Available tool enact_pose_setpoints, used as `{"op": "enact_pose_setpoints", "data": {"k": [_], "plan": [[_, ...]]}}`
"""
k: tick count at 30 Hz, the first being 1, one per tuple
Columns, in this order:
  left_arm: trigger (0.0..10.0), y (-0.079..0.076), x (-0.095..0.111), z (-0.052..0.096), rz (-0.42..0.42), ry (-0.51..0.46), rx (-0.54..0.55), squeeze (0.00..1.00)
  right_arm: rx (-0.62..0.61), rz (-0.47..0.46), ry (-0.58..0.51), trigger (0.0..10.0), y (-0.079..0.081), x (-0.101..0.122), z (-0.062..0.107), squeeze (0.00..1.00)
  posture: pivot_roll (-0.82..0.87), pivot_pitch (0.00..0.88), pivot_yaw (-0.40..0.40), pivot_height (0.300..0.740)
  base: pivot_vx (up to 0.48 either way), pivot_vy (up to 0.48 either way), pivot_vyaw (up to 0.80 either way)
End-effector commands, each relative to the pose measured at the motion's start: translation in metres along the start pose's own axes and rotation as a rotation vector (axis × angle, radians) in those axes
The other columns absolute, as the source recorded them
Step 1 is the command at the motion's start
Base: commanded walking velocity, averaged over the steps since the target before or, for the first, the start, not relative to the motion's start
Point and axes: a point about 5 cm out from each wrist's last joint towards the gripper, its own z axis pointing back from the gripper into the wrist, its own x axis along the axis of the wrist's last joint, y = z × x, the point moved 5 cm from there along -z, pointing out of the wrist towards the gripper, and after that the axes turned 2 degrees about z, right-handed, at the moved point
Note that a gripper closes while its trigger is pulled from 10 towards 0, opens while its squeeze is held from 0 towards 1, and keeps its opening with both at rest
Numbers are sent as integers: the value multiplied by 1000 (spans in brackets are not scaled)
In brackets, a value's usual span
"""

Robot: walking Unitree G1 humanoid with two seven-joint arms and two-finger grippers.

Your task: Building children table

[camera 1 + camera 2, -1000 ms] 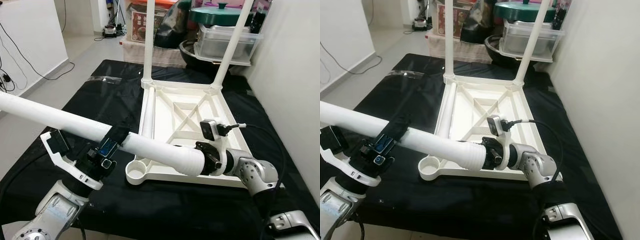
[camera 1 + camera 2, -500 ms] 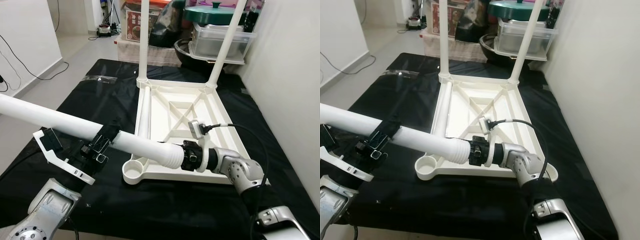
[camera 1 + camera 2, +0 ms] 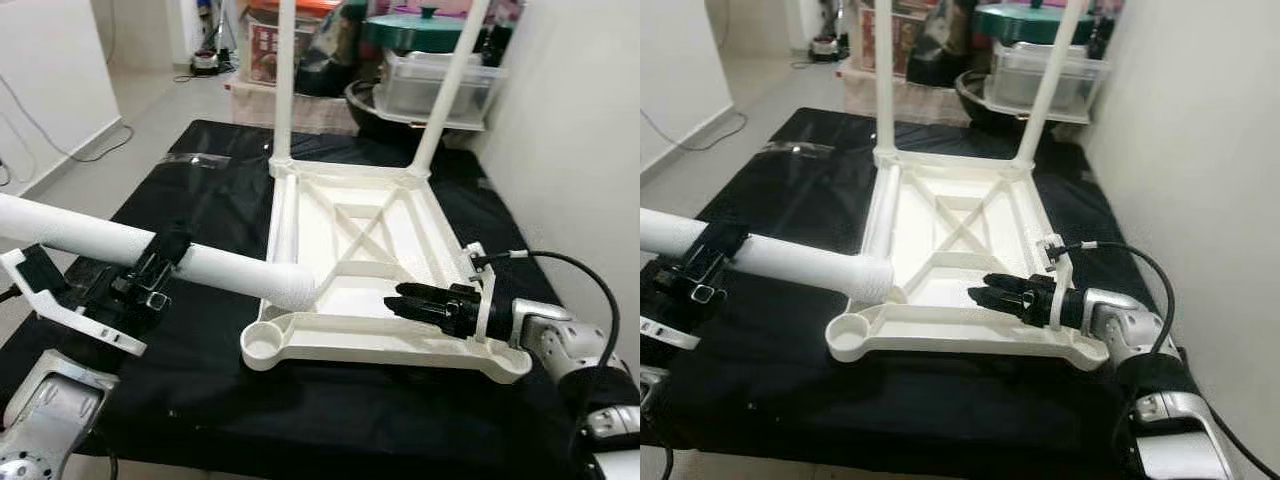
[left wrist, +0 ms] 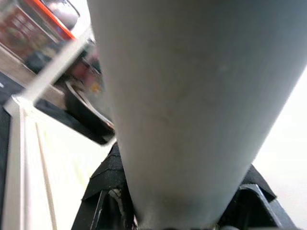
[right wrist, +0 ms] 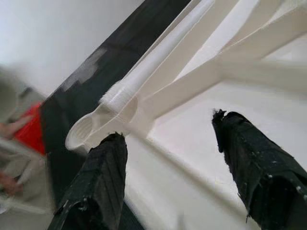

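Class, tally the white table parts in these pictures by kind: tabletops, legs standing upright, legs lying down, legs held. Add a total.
Tabletop: 1
Legs standing upright: 2
Leg lying in the tabletop: 1
Leg held by left gripper: 1
Total: 5

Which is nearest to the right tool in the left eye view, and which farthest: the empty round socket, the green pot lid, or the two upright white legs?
From the right tool:
1. Empty round socket, tabletop's near left corner.
2. Two upright white legs, far corners.
3. Green pot lid, on the clutter behind.
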Motion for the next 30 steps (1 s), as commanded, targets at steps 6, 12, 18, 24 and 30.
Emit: {"op": "enact_pose_setpoints", "data": {"k": [6, 12, 18, 24, 30], "plan": [[0, -3, -25, -10, -21, 121, -42, 0, 121, 219, -165, 10000, 25, 86, -14, 0, 71, 0, -86, 740, 0, 0, 0], [3725, -9, -43, -10, -35, 206, -68, 0, 387, 318, -100, 10000, 78, 83, -35, 0, 83, 0, -87, 740, 0, 0, 0], [10000, -5, -45, -8, -52, 227, -49, 0, 633, 381, 85, 10000, 114, 43, -40, 0, 94, 0, -94, 740, 0, 0, 0], [10000, -4, -44, -7, -60, 226, -52, 0, 646, 384, 104, 10000, 115, 39, -43, 0, 95, 0, -94, 740, 0, 0, 0], [10000, -4, -46, -9, -64, 232, -57, 0, 673, 383, 98, 10000, 125, 41, -49, 0, 94, 0, -89, 740, 0, 0, 0]]}}
